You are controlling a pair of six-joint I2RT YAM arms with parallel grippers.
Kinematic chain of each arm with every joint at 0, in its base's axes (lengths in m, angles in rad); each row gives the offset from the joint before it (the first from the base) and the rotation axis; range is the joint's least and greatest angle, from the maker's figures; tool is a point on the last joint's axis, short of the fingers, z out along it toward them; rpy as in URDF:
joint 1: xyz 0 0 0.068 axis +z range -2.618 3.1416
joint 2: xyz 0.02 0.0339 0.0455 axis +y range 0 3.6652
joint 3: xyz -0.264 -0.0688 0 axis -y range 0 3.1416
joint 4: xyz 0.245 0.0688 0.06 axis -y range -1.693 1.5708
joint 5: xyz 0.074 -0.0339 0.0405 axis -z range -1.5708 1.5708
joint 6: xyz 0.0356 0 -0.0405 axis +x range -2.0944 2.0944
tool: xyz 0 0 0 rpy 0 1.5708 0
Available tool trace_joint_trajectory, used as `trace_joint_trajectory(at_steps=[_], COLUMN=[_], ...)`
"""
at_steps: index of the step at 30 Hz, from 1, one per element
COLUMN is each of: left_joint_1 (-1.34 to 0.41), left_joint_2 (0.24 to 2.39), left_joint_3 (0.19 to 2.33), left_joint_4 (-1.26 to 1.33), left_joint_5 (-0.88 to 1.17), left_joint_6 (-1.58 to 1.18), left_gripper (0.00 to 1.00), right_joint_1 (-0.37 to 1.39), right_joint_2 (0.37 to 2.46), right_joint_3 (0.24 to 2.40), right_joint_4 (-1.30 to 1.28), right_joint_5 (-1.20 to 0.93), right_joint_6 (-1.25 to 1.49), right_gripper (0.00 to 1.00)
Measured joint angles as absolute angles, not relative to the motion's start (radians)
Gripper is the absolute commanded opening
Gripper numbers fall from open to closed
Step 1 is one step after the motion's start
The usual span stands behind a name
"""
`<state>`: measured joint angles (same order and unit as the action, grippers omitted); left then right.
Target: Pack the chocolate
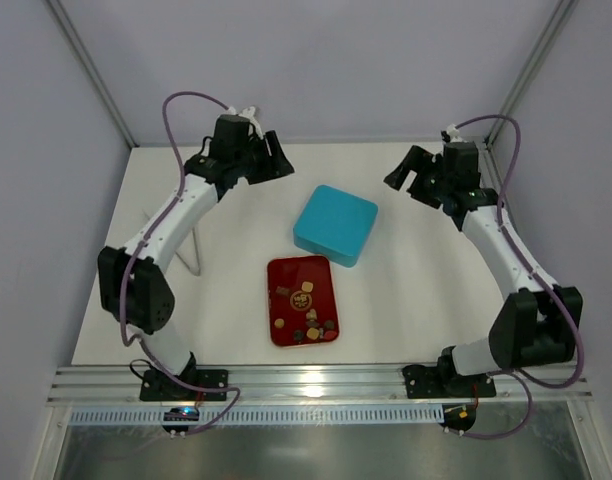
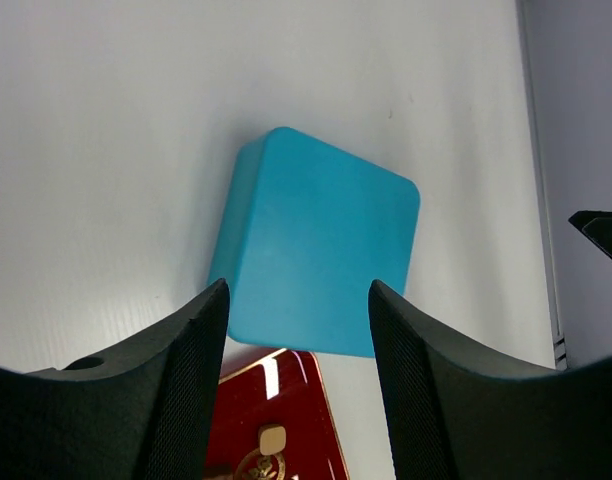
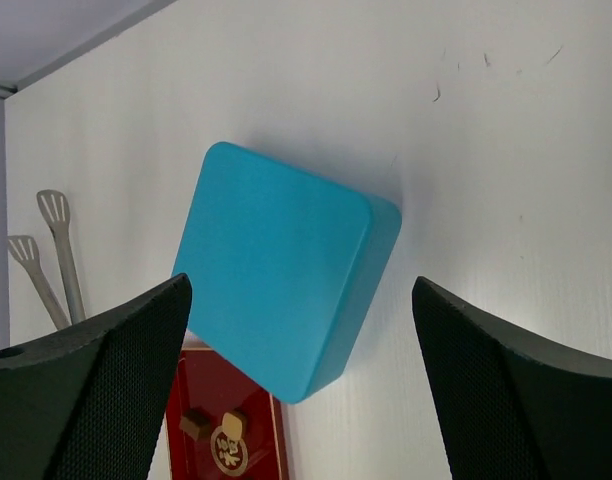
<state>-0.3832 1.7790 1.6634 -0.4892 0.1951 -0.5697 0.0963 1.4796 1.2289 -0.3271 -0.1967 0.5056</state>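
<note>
Overhead and two wrist views of a packing task at a point between grasps. The chocolate (image 1: pixel 306 312), small round and square pieces in brown, tan and cream, lies loose in the red tray (image 1: pixel 284 272) at the centre of the surface (image 1: pixel 416 290), mostly toward the tray's lower end. A teal box (image 1: pixel 335 224), its smooth unbroken face up, sits at the tray's upper-right corner, touching or slightly overlapping it; which of the two cannot be told. The left claw (image 2: pixel 298 295) is parted and empty, and the right claw (image 3: pixel 301 285) is spread wider, also empty. Both hover above the surface, in the upper left and upper right of the overhead frame, and both wrist cameras look down on the box.

The step in hand appears to be an approach to the box, either to open it or to set it over the tray. The next move likely calls for one claw to descend and span the box's sides. The box's rounded edges offer little purchase. Open room lies to the right of the box and tray; metal tongs (image 3: pixel 52 207) lie at the left, well apart from the tray.
</note>
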Motion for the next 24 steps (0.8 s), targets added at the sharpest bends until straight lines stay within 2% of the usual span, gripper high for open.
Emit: trace_joint_trajectory(at_steps=[9, 13, 18, 24], left_joint_1=[-0.418, -0.418, -0.418, -0.418], left_joint_2=[1.322, 1.145, 0.989, 0.928], left_joint_3=[1.264, 1.146, 1.099, 1.08], left_joint_4=[-0.503, -0.555, -0.599, -0.623], left_joint_5=[0.193, 0.182, 0.165, 0.154], left_joint_6=[-0.546, -0.53, -0.509, -0.506], left_gripper=[0.59, 0.6, 0.61, 0.61], right_joint_1=[0.096, 0.096, 0.096, 0.096], right_joint_2=[0.937, 0.773, 0.694, 0.676], right_joint_3=[0.949, 0.872, 0.846, 0.833], right_joint_4=[-0.324, -0.355, -0.421, -0.451], right_joint_5=[-0.17, -0.15, -0.139, -0.128], right_joint_6=[0.478, 0.458, 0.441, 0.422], right_gripper=[0.96, 0.98, 0.97, 0.98])
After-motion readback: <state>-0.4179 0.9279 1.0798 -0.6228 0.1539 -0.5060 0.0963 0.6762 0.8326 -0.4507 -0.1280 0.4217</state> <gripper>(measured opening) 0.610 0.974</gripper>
